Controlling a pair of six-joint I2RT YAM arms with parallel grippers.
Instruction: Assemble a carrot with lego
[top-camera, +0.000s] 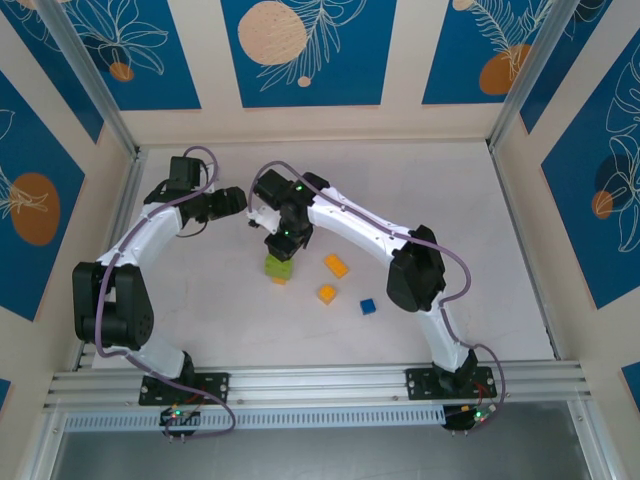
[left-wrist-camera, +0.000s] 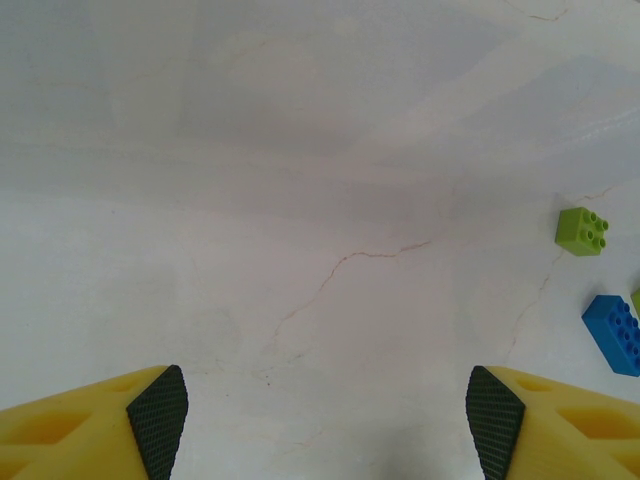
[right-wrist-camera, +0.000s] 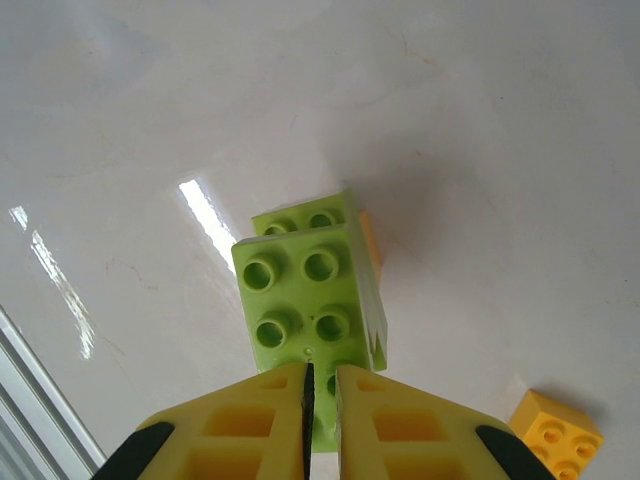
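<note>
Seen from above, the white table (top-camera: 490, 220) is fenced by cream walls, with a metal rail (top-camera: 320, 380) along its near edge. The left gripper (top-camera: 232, 200) hangs left of centre toward the far side, with bare table beneath it. The right gripper (top-camera: 281, 247) points down just over a lime green stack (top-camera: 279, 267) at mid-table. An orange brick (top-camera: 336, 265) lies just right of the stack, a second orange brick (top-camera: 326, 293) sits nearer, and a small blue brick (top-camera: 368, 307) lies farther right. All are well clear of the edges, and the table's right side is open. At the left wrist, the left gripper (left-wrist-camera: 325, 410) is spread wide and holds nothing over bare table (left-wrist-camera: 300, 150). A lime green brick (left-wrist-camera: 582, 231) and a blue brick (left-wrist-camera: 614, 333) lie at the right border. At the right wrist, the right gripper (right-wrist-camera: 308, 375) is clenched to a hairline slit directly over the studded lime green stack (right-wrist-camera: 310, 300). Whether it touches the stack cannot be told. An orange brick (right-wrist-camera: 555, 435) lies apart at lower right, with open table (right-wrist-camera: 500, 150) beyond.
</note>
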